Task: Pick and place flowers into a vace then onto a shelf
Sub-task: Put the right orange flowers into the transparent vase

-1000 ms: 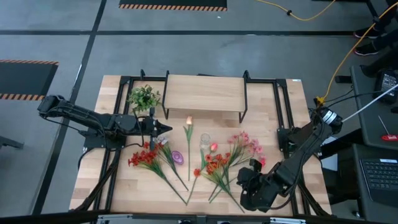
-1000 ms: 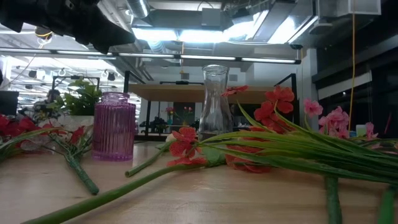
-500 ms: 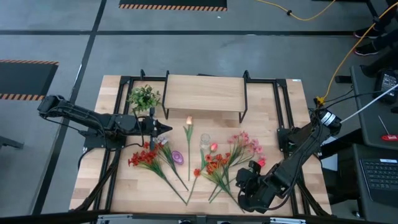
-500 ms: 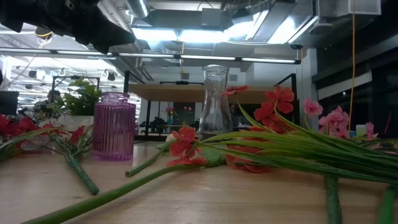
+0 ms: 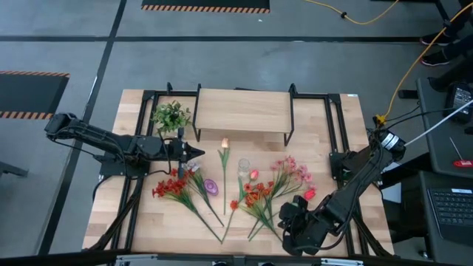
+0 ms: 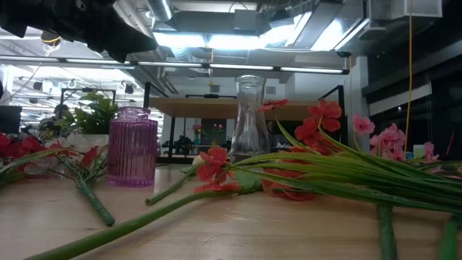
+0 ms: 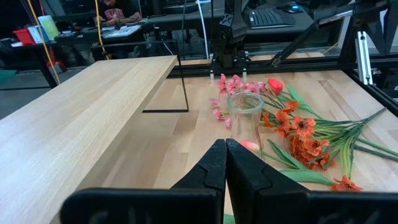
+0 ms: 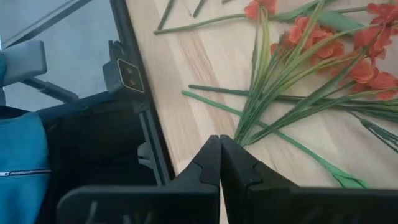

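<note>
Currently flowers (image 5: 251, 193) lie loose mid-table, near of the shelf (image 5: 242, 109), with the right gripper (image 5: 287, 222) well above their stem ends near the table's near-right edge, fingers pressed together and empty, while the left gripper (image 5: 198, 154) hovers left of the shelf, fingers also closed, arm stretched in from the left.

Two dark, black-jointed arms; each two-finger gripper (image 7: 225, 163) (image 8: 220, 163) has matte black tapered fingers, seemingly plastic.
</note>
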Robot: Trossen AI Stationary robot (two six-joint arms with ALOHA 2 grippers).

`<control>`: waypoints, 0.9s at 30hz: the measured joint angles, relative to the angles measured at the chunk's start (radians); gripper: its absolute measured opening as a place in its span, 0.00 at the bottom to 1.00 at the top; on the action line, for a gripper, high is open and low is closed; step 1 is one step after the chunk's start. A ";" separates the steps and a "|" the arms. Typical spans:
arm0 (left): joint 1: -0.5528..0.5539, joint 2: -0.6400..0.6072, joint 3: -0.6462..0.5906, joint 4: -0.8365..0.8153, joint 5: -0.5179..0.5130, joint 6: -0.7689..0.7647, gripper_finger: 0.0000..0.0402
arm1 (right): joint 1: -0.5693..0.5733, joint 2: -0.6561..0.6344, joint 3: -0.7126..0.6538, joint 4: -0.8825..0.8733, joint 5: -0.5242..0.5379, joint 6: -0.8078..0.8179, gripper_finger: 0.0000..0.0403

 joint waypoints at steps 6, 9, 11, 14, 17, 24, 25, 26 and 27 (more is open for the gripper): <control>0.000 0.000 0.000 0.000 0.000 0.000 0.01 | -0.004 0.041 0.054 -0.051 -0.014 0.021 0.00; 0.000 0.000 0.000 -0.002 0.000 0.000 0.01 | -0.004 0.100 0.134 -0.117 -0.017 0.022 0.00; 0.000 0.000 0.000 -0.002 0.000 0.000 0.01 | -0.004 0.151 0.197 -0.168 -0.022 0.021 0.00; 0.000 0.000 0.000 -0.003 0.000 0.000 0.01 | -0.004 0.222 0.285 -0.242 -0.041 0.020 0.00; 0.000 0.000 0.000 -0.003 0.000 0.000 0.01 | -0.004 0.271 0.343 -0.286 -0.050 0.020 0.01; 0.000 0.000 0.000 -0.004 0.000 0.000 0.01 | -0.036 0.289 0.348 -0.300 -0.050 0.061 0.09; 0.000 0.000 0.000 -0.004 0.000 0.000 0.01 | -0.042 0.289 0.348 -0.304 -0.050 0.066 0.11; 0.000 0.000 0.000 -0.003 0.000 0.000 0.01 | -0.047 0.289 0.348 -0.305 -0.049 0.071 0.12; 0.000 0.000 0.000 -0.004 0.000 0.000 0.01 | -0.052 0.289 0.348 -0.309 -0.049 0.071 0.14</control>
